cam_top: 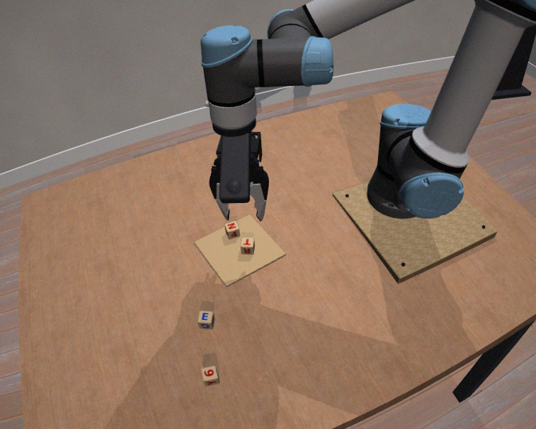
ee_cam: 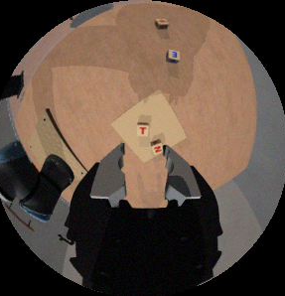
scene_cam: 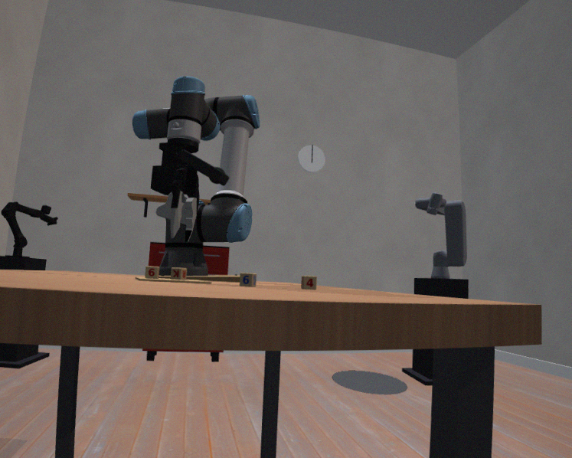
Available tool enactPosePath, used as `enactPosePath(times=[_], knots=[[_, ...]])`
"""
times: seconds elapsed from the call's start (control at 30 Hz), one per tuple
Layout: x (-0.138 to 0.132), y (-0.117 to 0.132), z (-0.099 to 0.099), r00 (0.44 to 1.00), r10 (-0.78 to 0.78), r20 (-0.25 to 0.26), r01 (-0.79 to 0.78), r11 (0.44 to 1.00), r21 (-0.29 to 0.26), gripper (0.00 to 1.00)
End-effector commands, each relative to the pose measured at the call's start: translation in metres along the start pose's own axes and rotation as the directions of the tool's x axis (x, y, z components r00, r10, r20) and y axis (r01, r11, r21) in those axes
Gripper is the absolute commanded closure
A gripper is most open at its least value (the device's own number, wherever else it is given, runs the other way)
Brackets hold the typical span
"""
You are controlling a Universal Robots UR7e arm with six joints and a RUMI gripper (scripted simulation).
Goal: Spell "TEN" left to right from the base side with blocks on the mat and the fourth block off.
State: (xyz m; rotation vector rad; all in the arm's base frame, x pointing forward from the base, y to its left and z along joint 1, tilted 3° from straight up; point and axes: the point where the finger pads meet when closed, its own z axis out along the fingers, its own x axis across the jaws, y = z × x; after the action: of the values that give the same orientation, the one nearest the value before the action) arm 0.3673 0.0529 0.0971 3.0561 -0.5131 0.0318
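My gripper [cam_top: 243,217] [scene_cam: 181,237] [ee_cam: 143,144] is partly open and empty, pointing down above the mat's far corner. The mat [cam_top: 227,272] [ee_cam: 172,114] bears two blocks. The T block [cam_top: 247,245] [scene_cam: 178,273] [ee_cam: 143,129] lies near its middle; its T is upside down in the top view. The N block [cam_top: 232,229] [scene_cam: 151,272] [ee_cam: 157,147] lies near the far corner, apart from T and turned askew to it. The E block [cam_top: 206,318] [scene_cam: 247,279] [ee_cam: 173,56] is off the mat, E up.
The fourth block [cam_top: 209,374] [scene_cam: 308,282] [ee_cam: 162,23], with a red 6 or 9 on top, stands on the table [cam_top: 97,258] beyond the E block. The robot's base board [cam_top: 392,249] lies to the right of the mat in the top view.
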Motion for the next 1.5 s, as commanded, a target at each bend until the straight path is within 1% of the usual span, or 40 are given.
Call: enactPosePath(times=[0.0, 0.87, 1.47], knots=[[-0.001, -0.001, 0.000, 1.000, -0.003, 0.000, 0.003, 1.000, 0.001, 0.63], [-0.002, -0.001, 0.002, 1.000, -0.003, 0.002, 0.003, 1.000, 0.001, 0.63], [-0.002, 0.000, 0.019, 1.000, -0.001, 0.004, 0.001, 1.000, 0.001, 0.63]])
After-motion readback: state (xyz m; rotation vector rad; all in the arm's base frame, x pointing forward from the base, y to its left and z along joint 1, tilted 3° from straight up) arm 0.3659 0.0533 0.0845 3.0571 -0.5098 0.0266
